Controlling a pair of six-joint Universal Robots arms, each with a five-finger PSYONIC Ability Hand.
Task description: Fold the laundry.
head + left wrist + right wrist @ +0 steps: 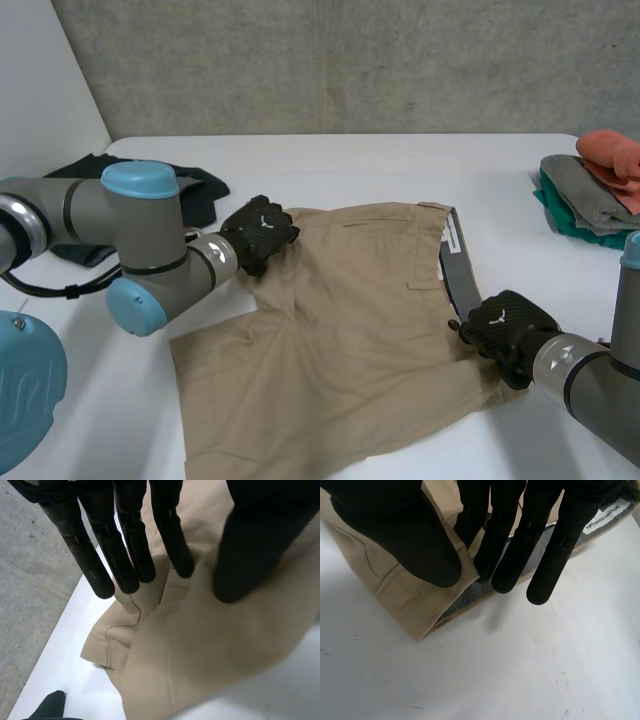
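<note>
Khaki shorts (330, 330) lie spread mid-worktop (400, 160), waistband to the right. L hand (258, 232) is on the far left corner, thumb & straight fingers open over the cloth. R hand (505, 325) is at the waistband's near end, thumb & fingers nipping its edge. Dark garment (205, 192) lies behind the L arm; 1 folded pile (590, 190) sits far right.

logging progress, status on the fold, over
Left hand open over leg of tan cloth shorts. Right hand pinching waistband corner. Shorts spread out, nothing on them.
</note>
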